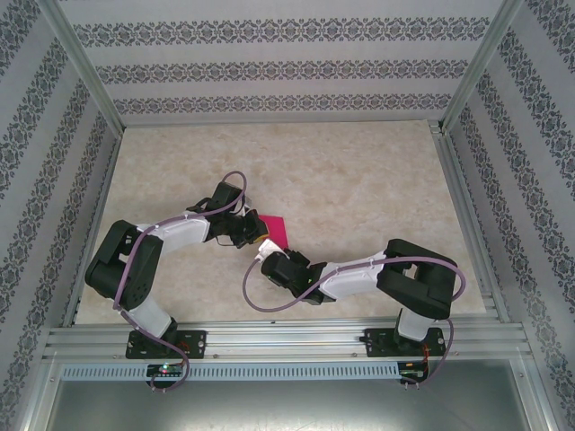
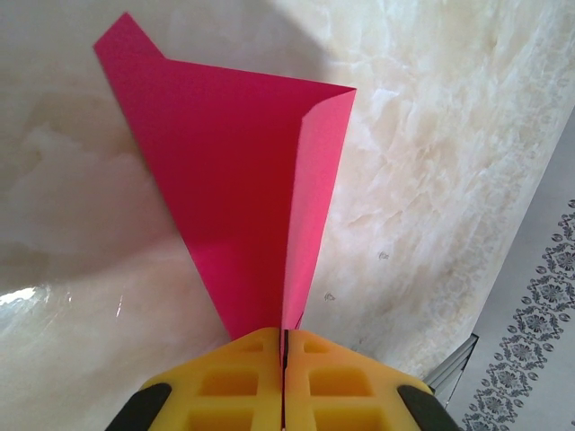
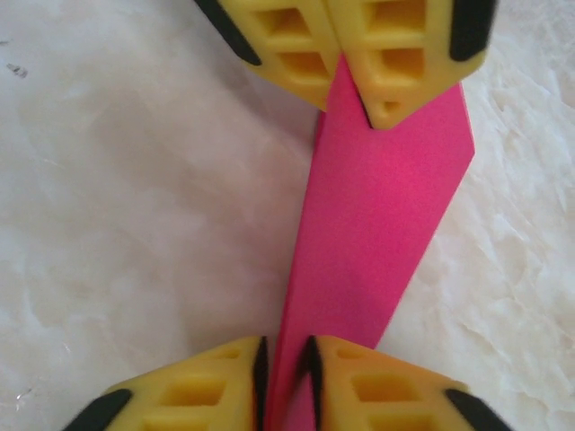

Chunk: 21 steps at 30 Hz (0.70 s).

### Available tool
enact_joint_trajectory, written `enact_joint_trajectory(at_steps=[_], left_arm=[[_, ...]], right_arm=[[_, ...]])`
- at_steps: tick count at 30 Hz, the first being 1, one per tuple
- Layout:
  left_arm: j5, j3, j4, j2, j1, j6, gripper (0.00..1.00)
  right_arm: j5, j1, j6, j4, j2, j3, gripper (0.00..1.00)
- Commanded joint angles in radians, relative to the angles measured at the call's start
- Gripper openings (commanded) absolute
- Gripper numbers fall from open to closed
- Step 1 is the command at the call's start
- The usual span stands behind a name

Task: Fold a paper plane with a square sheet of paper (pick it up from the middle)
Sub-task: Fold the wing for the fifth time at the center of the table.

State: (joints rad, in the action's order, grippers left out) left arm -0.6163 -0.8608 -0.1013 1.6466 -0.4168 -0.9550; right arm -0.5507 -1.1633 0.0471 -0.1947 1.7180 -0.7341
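Observation:
The magenta-pink sheet of paper (image 2: 243, 180) is folded into a tapering dart, the paper plane, with one flap (image 2: 319, 197) standing out along the centre crease. My left gripper (image 2: 284, 337) is shut on its narrow end. In the top view the paper (image 1: 275, 230) sits mid-table between the left gripper (image 1: 256, 235) and the right gripper (image 1: 263, 257). In the right wrist view the paper (image 3: 377, 224) runs from the left gripper's fingers (image 3: 359, 45) down into my right gripper (image 3: 286, 352). Its jaws stand narrowly apart on either side of the paper's edge.
The marble-patterned tabletop (image 1: 359, 180) spreads around the paper. Aluminium rails (image 1: 458, 215) and patterned walls (image 1: 269, 67) bound the table on three sides. Both arms reach inward and meet near the centre front.

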Motion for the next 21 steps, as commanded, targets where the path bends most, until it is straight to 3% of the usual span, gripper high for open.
enact_joint_trajectory(at_steps=[1,10,13,15,21], left_arm=[[0.012,-0.024,-0.034,-0.026,0.005,0.004,0.09],[0.027,-0.026,-0.056,-0.037,0.006,0.008,0.12],[0.066,-0.042,-0.109,-0.052,0.005,0.027,0.19],[0.108,-0.053,-0.156,-0.073,0.006,0.043,0.22],[0.281,-0.061,-0.294,-0.195,0.017,0.061,0.43]], right_arm=[[-0.040,-0.016,0.008,-0.019,0.011,-0.014,0.18],[-0.026,-0.013,0.031,-0.012,0.016,-0.017,0.01],[0.015,-0.008,0.058,-0.016,0.010,-0.014,0.00],[0.085,0.012,0.091,-0.019,0.004,-0.014,0.00],[0.369,0.093,0.232,-0.062,-0.014,0.000,0.00]])
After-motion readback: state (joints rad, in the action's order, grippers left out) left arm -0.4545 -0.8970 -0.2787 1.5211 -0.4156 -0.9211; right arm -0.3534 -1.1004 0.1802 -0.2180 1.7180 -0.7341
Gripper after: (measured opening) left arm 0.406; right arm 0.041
